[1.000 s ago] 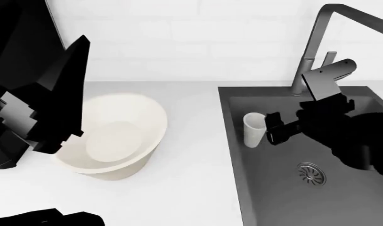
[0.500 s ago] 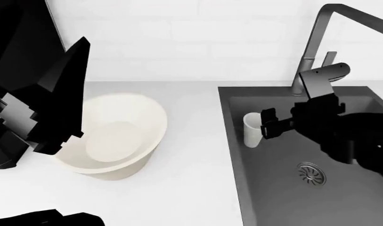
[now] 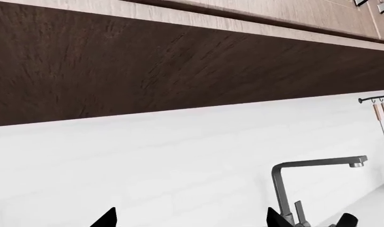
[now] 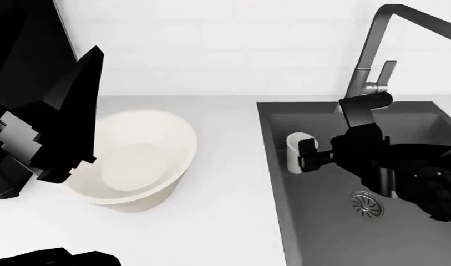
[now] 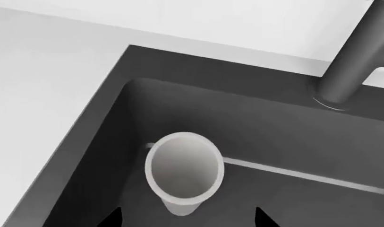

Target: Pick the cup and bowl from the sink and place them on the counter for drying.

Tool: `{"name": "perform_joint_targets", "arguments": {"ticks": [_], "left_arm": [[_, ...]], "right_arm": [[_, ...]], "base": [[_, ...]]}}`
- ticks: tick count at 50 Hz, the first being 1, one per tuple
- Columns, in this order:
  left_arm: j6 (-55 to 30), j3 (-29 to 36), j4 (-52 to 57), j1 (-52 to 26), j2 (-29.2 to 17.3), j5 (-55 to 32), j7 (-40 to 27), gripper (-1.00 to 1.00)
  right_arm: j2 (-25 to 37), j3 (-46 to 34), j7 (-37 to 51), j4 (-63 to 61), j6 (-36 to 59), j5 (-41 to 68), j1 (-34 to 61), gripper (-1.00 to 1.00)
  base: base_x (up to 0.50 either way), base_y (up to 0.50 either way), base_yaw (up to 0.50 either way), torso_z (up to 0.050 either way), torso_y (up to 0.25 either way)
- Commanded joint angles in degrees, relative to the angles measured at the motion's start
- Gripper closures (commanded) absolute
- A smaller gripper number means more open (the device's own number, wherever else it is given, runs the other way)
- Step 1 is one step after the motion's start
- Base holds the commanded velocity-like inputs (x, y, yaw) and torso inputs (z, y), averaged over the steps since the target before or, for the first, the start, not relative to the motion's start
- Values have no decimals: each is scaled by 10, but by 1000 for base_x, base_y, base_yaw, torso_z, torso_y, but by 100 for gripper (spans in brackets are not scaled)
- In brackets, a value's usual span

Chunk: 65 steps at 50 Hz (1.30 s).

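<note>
- The cup (image 4: 295, 151) stands upright in the sink (image 4: 336, 233), near the basin's left wall and toward its back; it is plain white, with no label or writing to read
- In the right wrist view the cup (image 5: 183, 171) shows its open mouth, with the two tips of the end effector visible on either side of it and apart from it
- The right end effector (image 4: 308, 155) is down inside the sink, just beside the cup on the cup's right; its fingers are spread, nothing pinched
- The bowl (image 4: 136, 160) rests on the white table (image 4: 225, 221), left of the sink, upright so its opening faces up; no marks or lettering on it
- The left end effector (image 4: 51, 138) hangs over the bowl's left edge; from the left wrist view its two tips (image 3: 110, 218) stand wide apart, holding nothing
- The faucet (image 4: 377, 52) rises behind the sink, against a white tiled wall
- The drain (image 4: 366, 204) sits in the sink floor, right of the cup
- No brand or text can be read anywhere
</note>
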Motion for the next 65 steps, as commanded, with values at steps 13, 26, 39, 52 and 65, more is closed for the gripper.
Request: {"name": "perform_joint_targets", "arguments": {"ticks": [13, 26, 39, 52, 65], "left_arm": [[0, 0, 0, 0, -2, 0, 0, -100], [0, 3, 0, 1, -1, 2, 0, -100], [0, -7, 0, 0, 3, -1, 0, -100], [0, 10, 0, -7, -2, 0, 0, -100], [0, 6, 0, -7, 10, 7, 0, -100]], "right_arm": [[-18, -6, 7, 32, -33, -21, -35, -100], [-27, -7, 1, 41, -50, -38, -36, -100], [-26, -5, -5, 38, -60, -40, -42, -100], [-20, -1, 1, 31, -61, -37, -44, -100], [-19, 1, 1, 29, -61, -36, -44, -100]], "base": [[0, 0, 0, 0, 0], [0, 0, 0, 0, 0], [0, 0, 0, 0, 0], [0, 0, 0, 3, -27], [0, 0, 0, 9, -67]]}}
